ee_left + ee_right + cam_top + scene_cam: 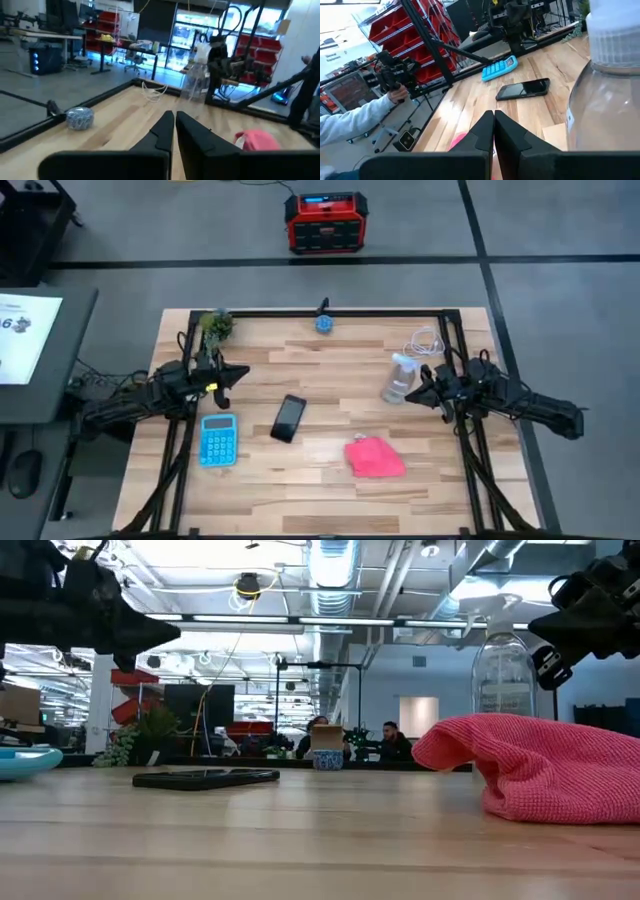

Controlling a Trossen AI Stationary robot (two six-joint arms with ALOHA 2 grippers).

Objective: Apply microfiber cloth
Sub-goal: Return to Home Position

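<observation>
Pink microfiber cloth (375, 457) crumpled near phone (289, 418); we log left hand (174, 118) and right hand (493, 116) each pressed together, spray bottle (398, 377) beside right.

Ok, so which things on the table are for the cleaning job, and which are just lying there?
For the job: pink microfiber cloth, black phone, clear spray bottle.
Just lying about: light-blue calculator, small plant, white cable, small blue object.
The left gripper and right gripper hold nothing, at the table's sides.

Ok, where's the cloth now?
In the high view the pink cloth lies bunched on the right half of the table, right of the phone, below the spray bottle.
</observation>
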